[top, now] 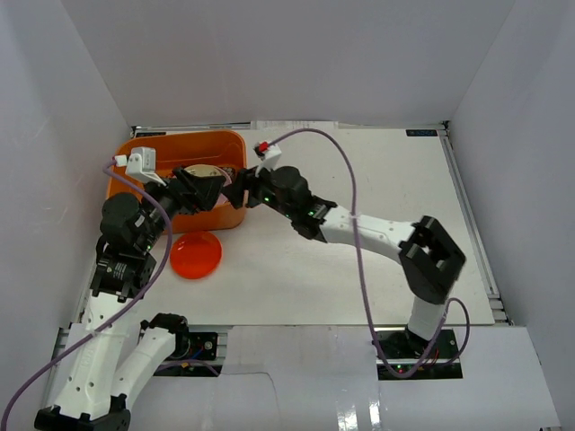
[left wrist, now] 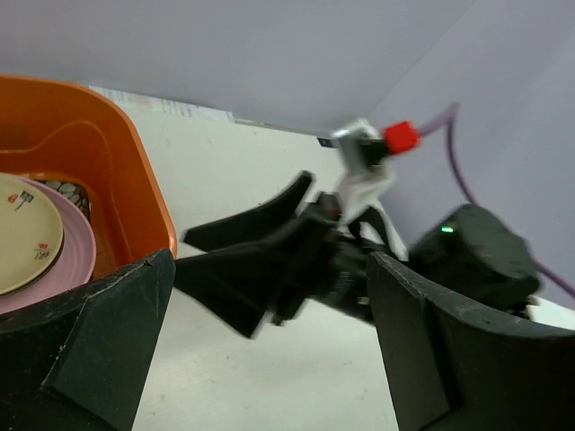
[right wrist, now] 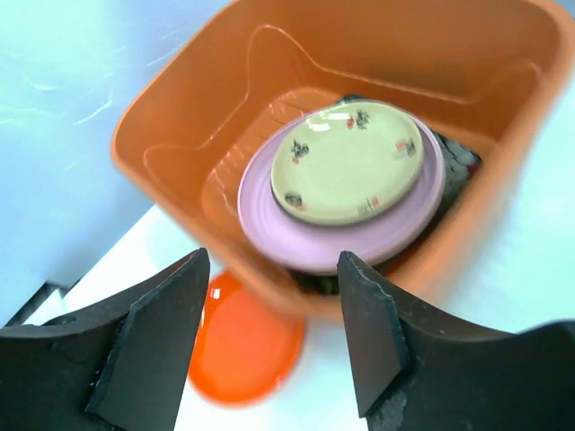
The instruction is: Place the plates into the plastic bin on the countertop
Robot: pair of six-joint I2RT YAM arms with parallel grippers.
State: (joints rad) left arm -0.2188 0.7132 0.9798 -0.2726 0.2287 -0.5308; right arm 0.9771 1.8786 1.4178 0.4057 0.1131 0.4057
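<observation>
The orange plastic bin (top: pixel 153 146) stands at the far left of the white countertop (top: pixel 377 171). In it a cream round plate (right wrist: pixel 350 162) with small flower marks lies on a pink round plate (right wrist: pixel 359 235), with darker dishes partly hidden beneath. An orange-red round plate (top: pixel 196 255) lies on the countertop just in front of the bin and also shows in the right wrist view (right wrist: pixel 247 346). My left gripper (top: pixel 202 190) is open and empty over the bin's right part. My right gripper (top: pixel 241 194) is open and empty at the bin's right front corner, facing the left one. The other plates are hidden.
White walls enclose the countertop on three sides. The right arm's purple cable (top: pixel 355 193) arcs over the middle of the countertop. The right gripper's black fingers (left wrist: pixel 260 260) show close in front of the left wrist camera, next to the bin's wall (left wrist: pixel 135 180).
</observation>
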